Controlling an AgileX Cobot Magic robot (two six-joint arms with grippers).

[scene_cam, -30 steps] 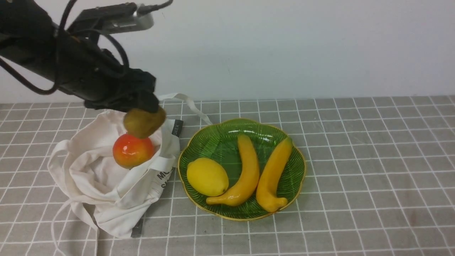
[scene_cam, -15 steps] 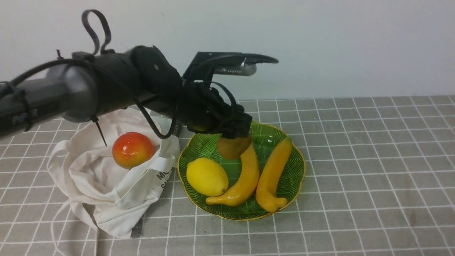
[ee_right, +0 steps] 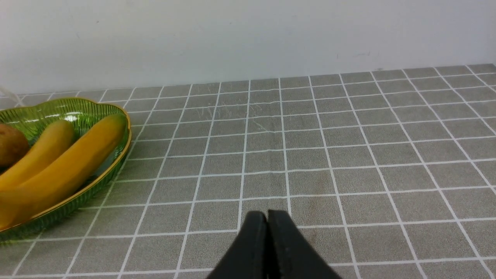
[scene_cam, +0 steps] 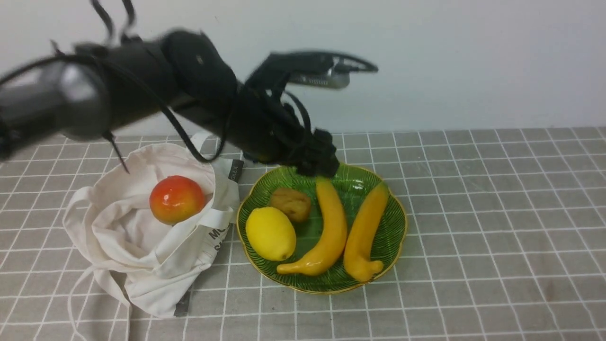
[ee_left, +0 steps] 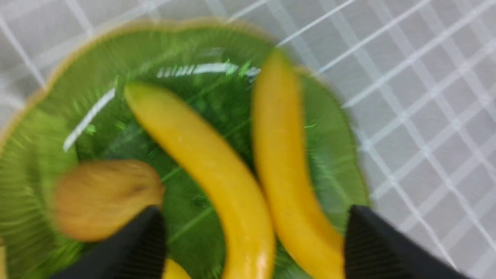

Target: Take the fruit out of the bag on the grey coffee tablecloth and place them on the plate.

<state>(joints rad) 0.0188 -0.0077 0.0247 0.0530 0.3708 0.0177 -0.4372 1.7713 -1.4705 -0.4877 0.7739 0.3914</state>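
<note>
The brown kiwi-like fruit (scene_cam: 291, 204) lies on the green glass plate (scene_cam: 388, 237), between the lemon and the left banana; it also shows in the left wrist view (ee_left: 104, 197) and the right wrist view (ee_right: 11, 149). The red-orange round fruit (scene_cam: 176, 199) sits in the off-white cloth bag (scene_cam: 142, 246) on the grey grid tablecloth (scene_cam: 497, 213). My left gripper (scene_cam: 318, 166) is open and empty, above the plate's far rim; its fingers (ee_left: 372, 244) stand wide apart. My right gripper (ee_right: 267, 221) is shut and empty, low over the cloth right of the plate (ee_right: 97, 186); it is outside the front view.
A yellow lemon (scene_cam: 271, 233) and two yellow bananas (scene_cam: 331, 227) (scene_cam: 364, 227) lie on the plate. The bag's strap (scene_cam: 255, 142) trails behind the plate. A pale wall stands behind the table.
My left gripper carried the kiwi from above the bag over to the plate, opened and let it go. The kiwi now rests on the plate and the gripper has risen slightly.
</note>
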